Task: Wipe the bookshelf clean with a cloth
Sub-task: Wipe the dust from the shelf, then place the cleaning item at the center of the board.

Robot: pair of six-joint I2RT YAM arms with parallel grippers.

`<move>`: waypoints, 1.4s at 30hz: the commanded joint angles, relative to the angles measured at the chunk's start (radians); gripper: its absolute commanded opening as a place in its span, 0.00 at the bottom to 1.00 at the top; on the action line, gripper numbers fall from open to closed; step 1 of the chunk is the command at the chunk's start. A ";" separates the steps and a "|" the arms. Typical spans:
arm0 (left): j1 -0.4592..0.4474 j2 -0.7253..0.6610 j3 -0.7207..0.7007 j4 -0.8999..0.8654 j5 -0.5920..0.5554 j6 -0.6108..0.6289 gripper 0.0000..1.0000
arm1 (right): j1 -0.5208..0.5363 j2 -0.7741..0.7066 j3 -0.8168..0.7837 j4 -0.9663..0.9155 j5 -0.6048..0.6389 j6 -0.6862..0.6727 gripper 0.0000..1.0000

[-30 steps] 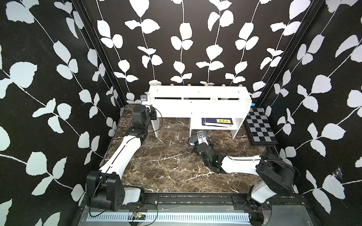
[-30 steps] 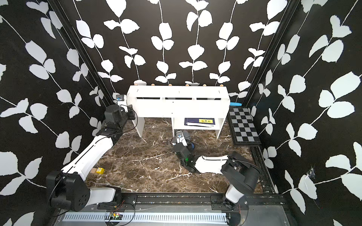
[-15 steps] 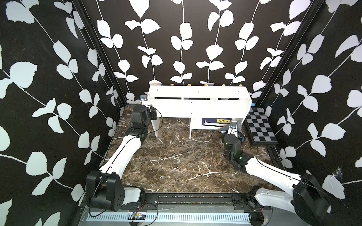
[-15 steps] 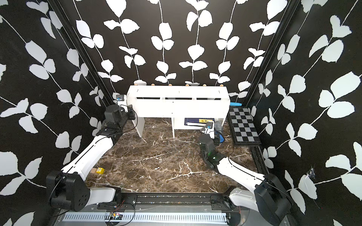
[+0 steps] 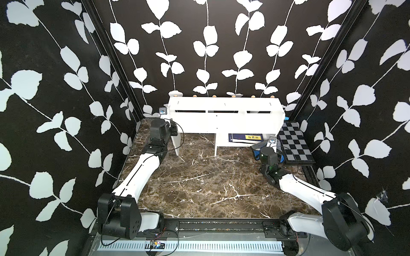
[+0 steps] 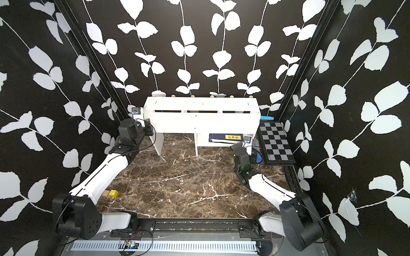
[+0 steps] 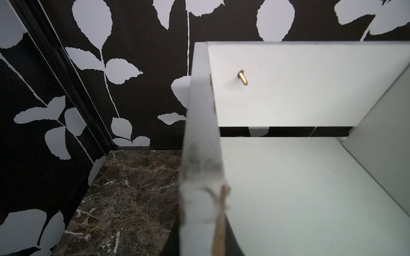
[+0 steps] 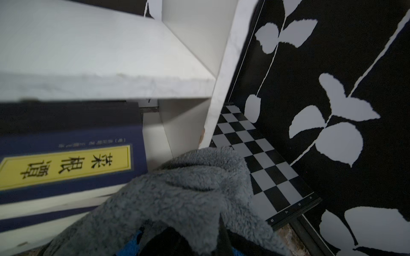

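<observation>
Right wrist view, item one: the cloth, fluffy grey pile with a blue underside, bunched in your right gripper. Its jaws are closed on the cloth at the mouth of the bookshelf's lower compartment, where a flat navy book with a yellow label lies. Item two: the bookshelf's smudged, flat white end panel. Item three: a glossy checkered board, just beside that end of the bookshelf.

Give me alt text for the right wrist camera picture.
A fluffy grey cloth fills the foreground, close to the white bookshelf. A navy book with a yellow label lies in its lower compartment, and a checkered board lies beside the shelf.
</observation>
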 commanded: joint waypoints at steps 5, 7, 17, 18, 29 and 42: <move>-0.005 -0.025 -0.016 0.011 -0.038 -0.007 0.00 | 0.143 -0.124 -0.072 -0.092 0.000 0.087 0.00; -0.005 -0.028 -0.015 0.010 -0.036 -0.009 0.00 | 0.222 -0.173 -0.065 -0.135 0.029 0.065 0.00; -0.013 -0.055 -0.042 0.007 -0.082 -0.059 0.50 | 0.572 -0.187 0.072 -0.351 -0.034 0.092 0.00; -0.016 -0.060 -0.049 0.008 -0.092 -0.070 0.58 | 0.597 -0.167 0.093 -0.335 -0.047 0.082 0.00; -0.016 -0.227 -0.107 -0.285 -0.270 -0.260 0.98 | 0.614 0.218 0.438 -0.123 -0.305 0.070 0.00; -0.153 -0.558 -0.326 -0.464 -0.231 -0.504 0.90 | 0.503 0.669 0.722 -0.101 -0.335 0.131 0.45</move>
